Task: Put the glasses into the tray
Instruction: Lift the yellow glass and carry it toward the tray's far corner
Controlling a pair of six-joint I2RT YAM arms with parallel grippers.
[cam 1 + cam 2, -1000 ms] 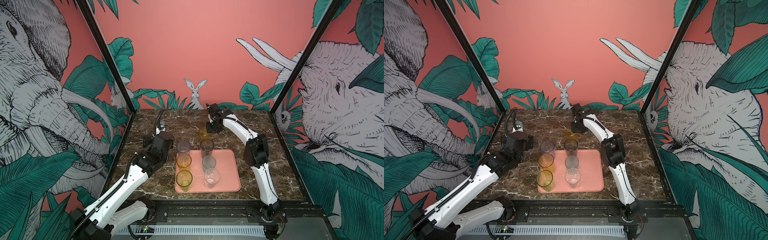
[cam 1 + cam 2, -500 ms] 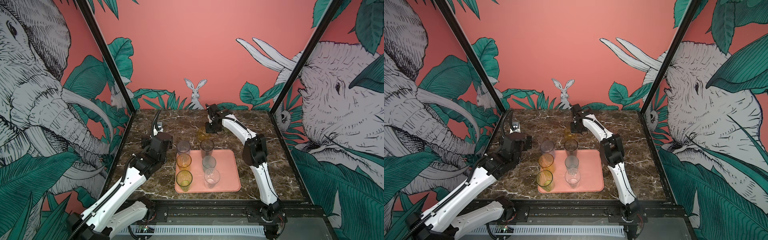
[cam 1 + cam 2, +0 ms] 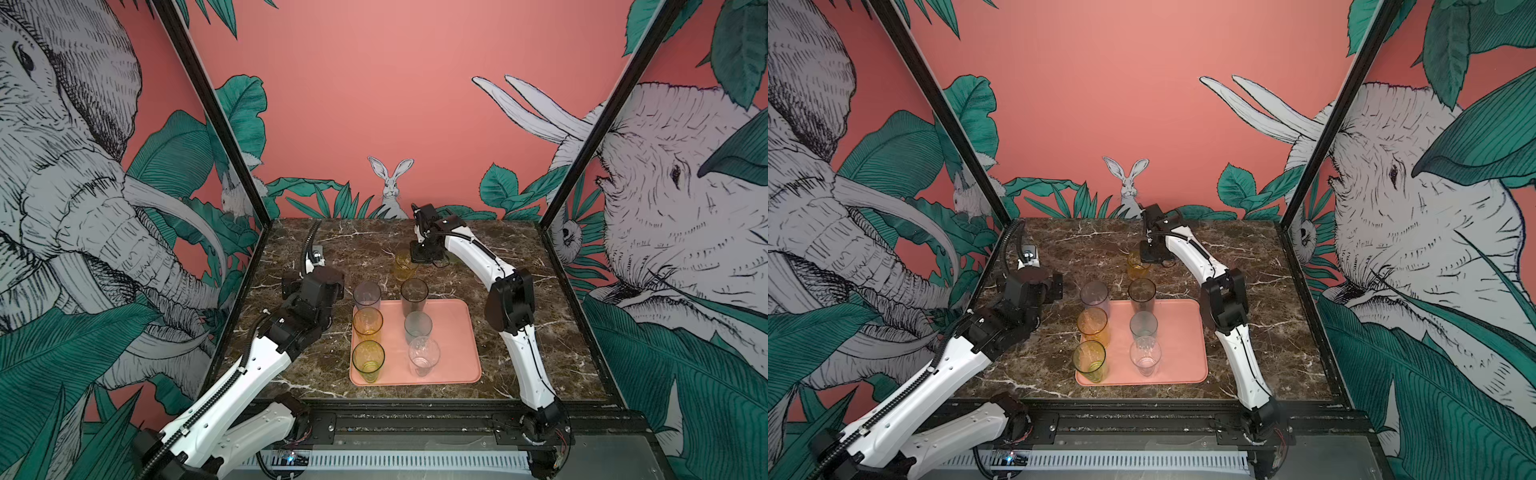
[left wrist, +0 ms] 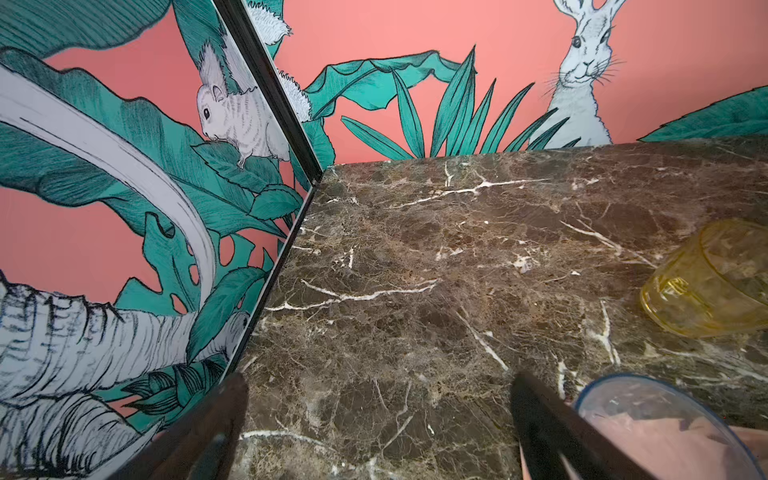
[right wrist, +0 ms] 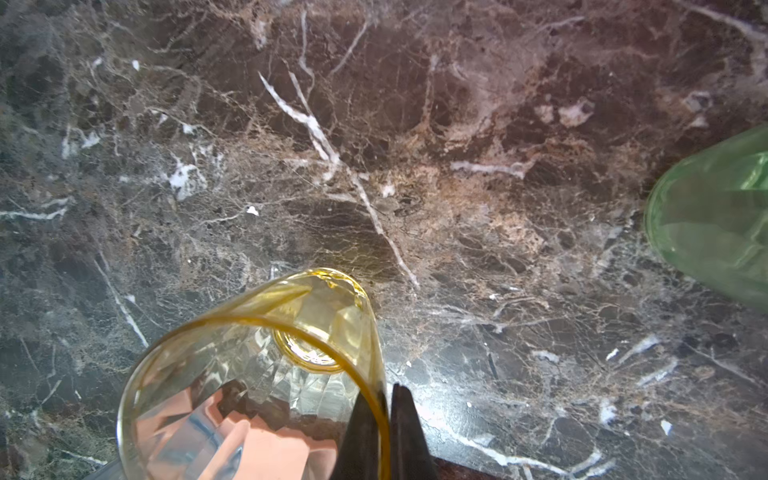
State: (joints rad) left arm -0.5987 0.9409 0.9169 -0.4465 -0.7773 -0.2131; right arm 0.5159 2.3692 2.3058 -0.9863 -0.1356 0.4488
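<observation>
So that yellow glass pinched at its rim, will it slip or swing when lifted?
Possibly. The right gripper pinches the yellow glass only at its thin rim, and the wall looks glossy, so it might slip or tilt. It looks stiff and probably light.

smooth veined marble tabletop, translucent amber glass, matt pink tray.

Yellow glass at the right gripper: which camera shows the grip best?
Right wrist view: the right gripper is shut on the yellow glass, its rim pinched between the fingers. Both top views show it small beyond the tray. Left wrist view catches only its side, no gripper.
</observation>
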